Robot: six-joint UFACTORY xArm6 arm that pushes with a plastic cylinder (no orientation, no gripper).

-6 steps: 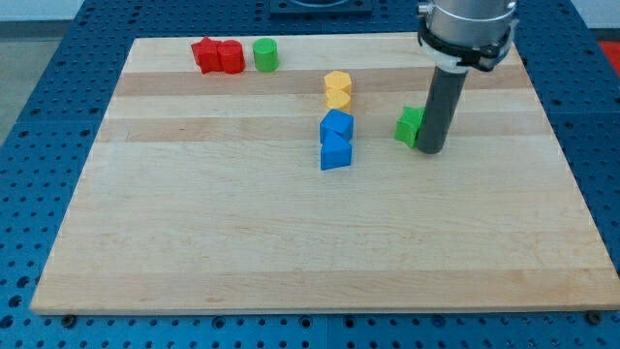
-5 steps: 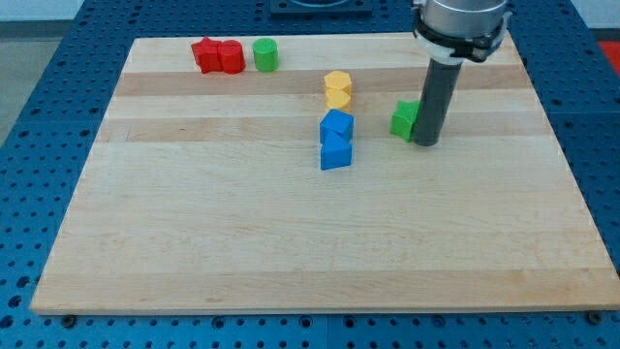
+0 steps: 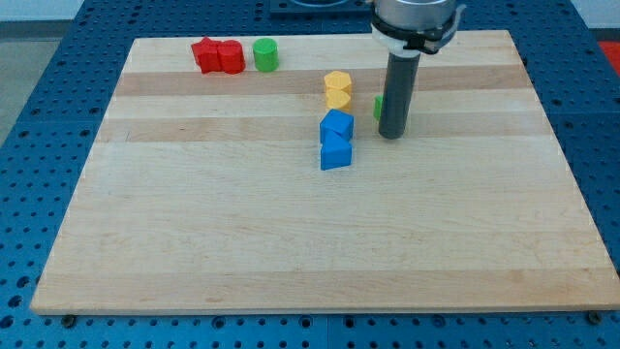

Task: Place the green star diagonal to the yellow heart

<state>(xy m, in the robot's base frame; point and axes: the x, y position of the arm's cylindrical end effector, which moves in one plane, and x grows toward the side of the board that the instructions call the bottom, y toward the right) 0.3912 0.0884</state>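
The yellow heart lies in the upper middle of the wooden board. The green star sits just to its right, mostly hidden behind my rod, with only a thin green sliver showing at the rod's left edge. My tip rests on the board touching the star's lower right side, to the right of the yellow heart and of the two blue blocks.
Two blue blocks sit stacked together right below the yellow heart. Two red blocks and a green cylinder stand in a row at the view's top left.
My tip has slid to the view's left and slightly up, pushing the green star leftward toward the yellow heart. The other blocks have not moved.
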